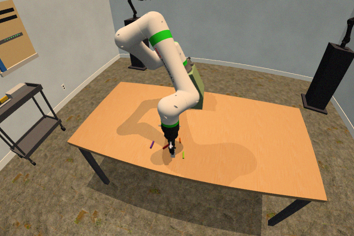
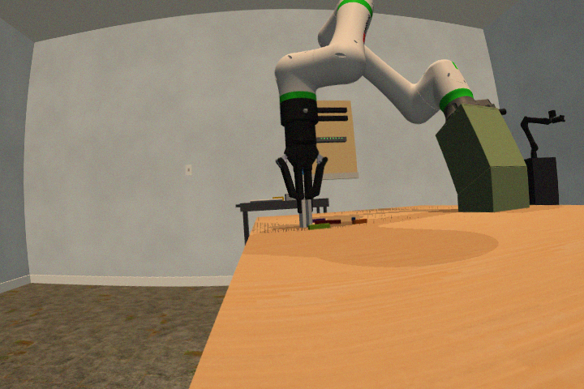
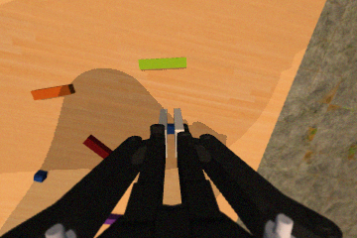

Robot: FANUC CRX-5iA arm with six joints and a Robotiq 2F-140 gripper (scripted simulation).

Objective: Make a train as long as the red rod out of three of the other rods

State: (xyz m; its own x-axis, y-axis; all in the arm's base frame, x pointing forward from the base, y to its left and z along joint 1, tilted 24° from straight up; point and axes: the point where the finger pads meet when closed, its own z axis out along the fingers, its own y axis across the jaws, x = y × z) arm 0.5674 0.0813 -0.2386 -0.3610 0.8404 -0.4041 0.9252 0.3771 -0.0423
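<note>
Top view: the tool (image 1: 172, 155) points straight down near the front edge of the surface (image 1: 238, 133). It stands between the red rod (image 1: 165, 146) and the lime rod (image 1: 183, 155), with the orange rod (image 1: 179, 140) behind it and the purple rod (image 1: 152, 144) well to the side. The thing it grasps is hidden under the wrist.

Exterior view: the fingertips reach the wood just beside the lime rod, and the linkage is drawn in narrow. A straight vertical lift would avoid brushing that rod.

Wrist view: a blue rod (image 3: 171, 129) sits between the pads (image 3: 163, 119). The jaws are nearly together, and I judge them closed on it. The piece lies a little behind the tips, so the hold looks secure but small. A second blue rod (image 3: 40, 176) lies apart on the left.

Two blues plus the lime would equal the red rod. The sensible move is to carry this piece low and slowly to one flat end of the lime rod. It should be squared to that rod's axis and released only when flat on the surface, leaving the far end free for the other blue.
</note>
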